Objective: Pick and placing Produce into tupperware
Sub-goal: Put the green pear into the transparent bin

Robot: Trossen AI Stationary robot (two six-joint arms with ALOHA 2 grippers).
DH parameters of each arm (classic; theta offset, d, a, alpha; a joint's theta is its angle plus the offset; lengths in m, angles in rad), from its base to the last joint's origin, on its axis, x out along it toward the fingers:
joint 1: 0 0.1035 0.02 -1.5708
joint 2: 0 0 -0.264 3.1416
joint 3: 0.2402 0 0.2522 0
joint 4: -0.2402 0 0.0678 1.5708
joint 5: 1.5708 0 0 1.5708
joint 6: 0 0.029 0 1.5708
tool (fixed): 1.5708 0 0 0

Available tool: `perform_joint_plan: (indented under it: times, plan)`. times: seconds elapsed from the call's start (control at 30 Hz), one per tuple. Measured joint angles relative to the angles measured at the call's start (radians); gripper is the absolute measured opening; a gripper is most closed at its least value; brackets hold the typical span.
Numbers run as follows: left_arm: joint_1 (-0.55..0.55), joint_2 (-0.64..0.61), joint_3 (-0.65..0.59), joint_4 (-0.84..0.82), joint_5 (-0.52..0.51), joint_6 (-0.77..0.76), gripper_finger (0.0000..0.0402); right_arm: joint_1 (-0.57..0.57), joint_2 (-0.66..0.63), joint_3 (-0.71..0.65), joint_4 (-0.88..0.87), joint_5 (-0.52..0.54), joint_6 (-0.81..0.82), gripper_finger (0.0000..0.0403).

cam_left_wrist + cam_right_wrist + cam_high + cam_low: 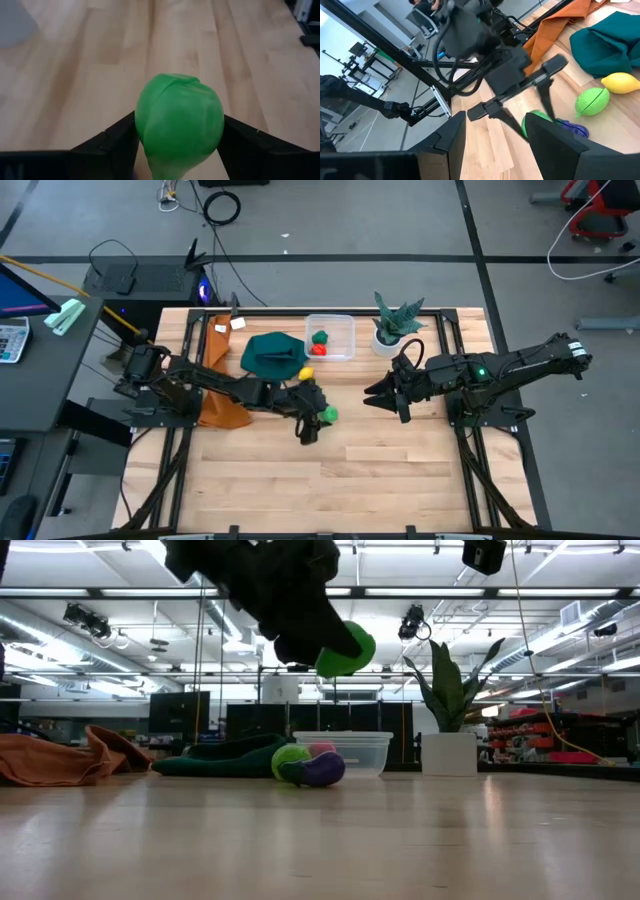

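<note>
One piece of produce, a bright green round fruit (179, 125), is clamped between the two fingers of the left gripper (318, 418), which has closed snugly on its sides. In the low view the fruit (345, 649) hangs clear above the table (380, 470). It is nearly round, tapering toward its lower end in the left wrist view; no clear long axis can be read.

On the tabletop below lie a purple piece (322, 769), a light green piece (592, 101) and a yellow piece (621, 82), close together beside the teal cloth (272, 353); the light green one's long axis runs roughly toward the yellow one.

The clear tupperware (345, 327) sits farther back, holding a red piece (319, 349) and a dark green piece (320, 337).

The right gripper (385, 394) waits near the potted plant (392, 325), fingers spread, holding nothing. An orange cloth (222, 405) lies under the left arm.
</note>
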Motion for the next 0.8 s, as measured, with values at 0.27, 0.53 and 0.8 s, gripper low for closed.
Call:
perform_joint_plan:
  times: [0.27,0.53,0.8]
  plan:
    - [0.101,0.0,0.076,-0.089,0.0,0.032,0.0234,0.005,0.0,0.0,0.0,0.0,0.0,0.0167]
    - [0.248,0.0,0.128,-0.176,0.0,0.101,0.0246,0.033,0.0,0.0,0.0,0.0,0.004,0.0167]
    - [0.4,0.0,0.161,-0.212,0.042,0.132,0.0236,0.056,0.0,0.0,0.0,-0.001,0.025,0.0167]
